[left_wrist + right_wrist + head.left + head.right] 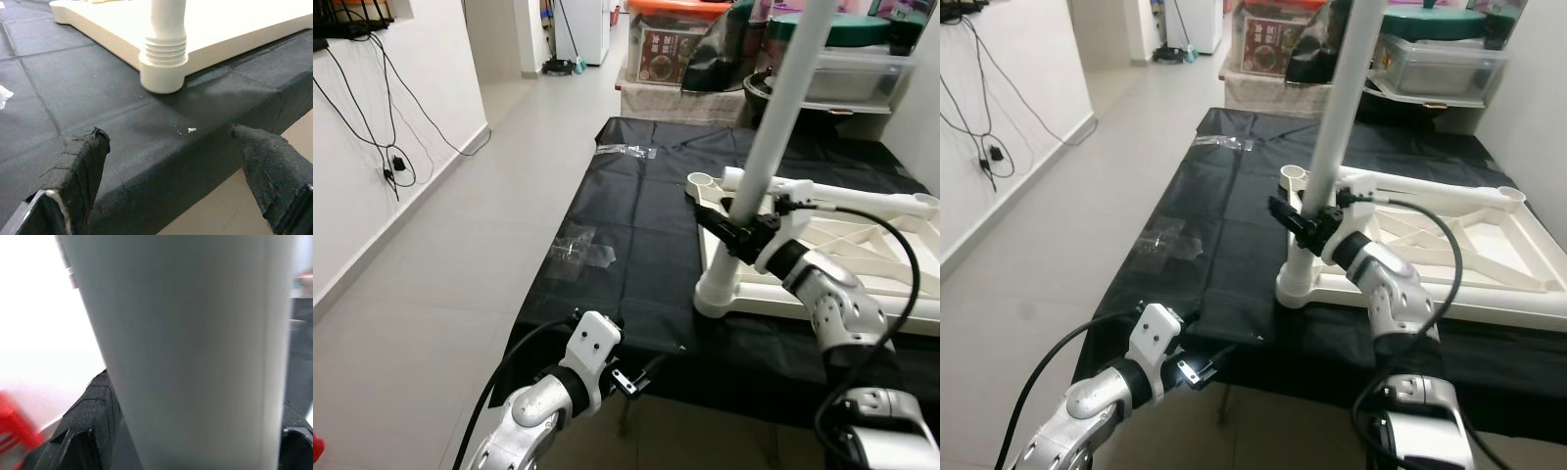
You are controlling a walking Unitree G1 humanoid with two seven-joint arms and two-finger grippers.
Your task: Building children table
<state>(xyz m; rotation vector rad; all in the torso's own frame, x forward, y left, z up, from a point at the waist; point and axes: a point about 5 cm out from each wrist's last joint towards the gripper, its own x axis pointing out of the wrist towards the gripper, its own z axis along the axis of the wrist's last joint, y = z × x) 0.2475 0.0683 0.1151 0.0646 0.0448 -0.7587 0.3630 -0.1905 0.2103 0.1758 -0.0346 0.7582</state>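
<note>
Left eye view: the white table top (pixel 862 245) lies upside down on a black sheet (pixel 636 225) spread over a low table, and one white table leg (pixel 783 117) stands upright in its near-left corner socket (pixel 720 292). The right gripper (pixel 736 227) has its black fingers clamped around that leg, low down, just above the socket (right wrist view is basically grey tube with a finger (pixel 93 426) on each side). The left gripper (pixel 628 380) hangs low at the sheet's near edge, fingers (pixel 83 166) spread apart and pinching nothing. Storage boxes (pixel 842 59) are stacked behind the sheet, cables (pixel 382 127) dangle on the left wall.
</note>
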